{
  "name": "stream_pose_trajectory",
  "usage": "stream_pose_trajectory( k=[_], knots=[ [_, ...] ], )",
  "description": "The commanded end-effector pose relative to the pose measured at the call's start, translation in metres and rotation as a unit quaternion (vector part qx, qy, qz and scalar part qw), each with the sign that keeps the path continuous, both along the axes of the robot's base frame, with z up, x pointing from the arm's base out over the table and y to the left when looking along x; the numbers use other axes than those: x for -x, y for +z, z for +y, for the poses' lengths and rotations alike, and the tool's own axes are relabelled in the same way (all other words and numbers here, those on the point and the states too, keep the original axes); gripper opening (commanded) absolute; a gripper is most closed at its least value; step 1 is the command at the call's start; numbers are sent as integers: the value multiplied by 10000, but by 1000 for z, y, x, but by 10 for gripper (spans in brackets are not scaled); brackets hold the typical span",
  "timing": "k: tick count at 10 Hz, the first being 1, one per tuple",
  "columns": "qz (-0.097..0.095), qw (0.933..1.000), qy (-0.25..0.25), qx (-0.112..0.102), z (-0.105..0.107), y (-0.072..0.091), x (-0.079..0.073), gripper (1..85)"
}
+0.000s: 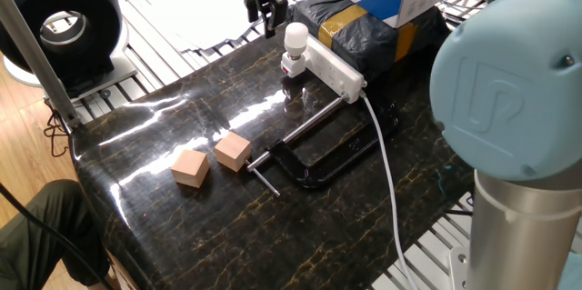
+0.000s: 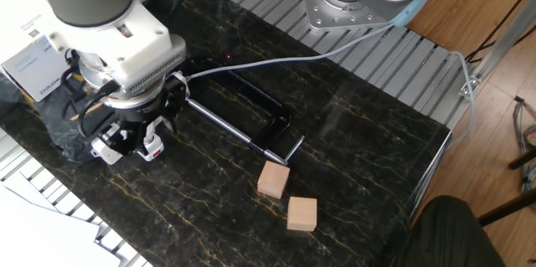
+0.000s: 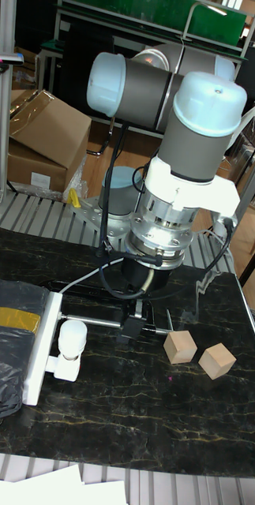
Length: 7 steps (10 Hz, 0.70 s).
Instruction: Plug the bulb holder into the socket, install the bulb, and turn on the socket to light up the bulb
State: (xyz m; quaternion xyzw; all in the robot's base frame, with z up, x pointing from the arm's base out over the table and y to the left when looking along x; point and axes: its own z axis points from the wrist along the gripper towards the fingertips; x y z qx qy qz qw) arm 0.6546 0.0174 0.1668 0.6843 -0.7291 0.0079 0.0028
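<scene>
Hovering with my claw [image 1: 260,5] empty, fingers fairly wide apart, near the bulb [image 1: 296,38] seated in the bulb holder [image 1: 293,64] on the socket [image 1: 333,68].

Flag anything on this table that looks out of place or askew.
Two wooden cubes and a black clamp lie on the table and seem unrelated to the bulb job. The bulb sits upright in the bulb holder at the end of the socket. Nothing looks spilled or damaged.

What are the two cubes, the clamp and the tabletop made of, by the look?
Cubes: likely bare wood, matte tan with faint grain. Clamp: apparently black-painted metal frame, bright steel screw. Tabletop: polished dark stone or stone-look laminate, veined with glare; cannot tell which.
</scene>
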Motion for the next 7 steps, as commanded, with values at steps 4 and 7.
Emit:
stream_pose_trajectory(
  k=[4,7],
  knots=[
    [-80,9998,132,133,-17,3,-14,517],
    [15,9984,551,115,-50,16,-38,530]
  ],
)
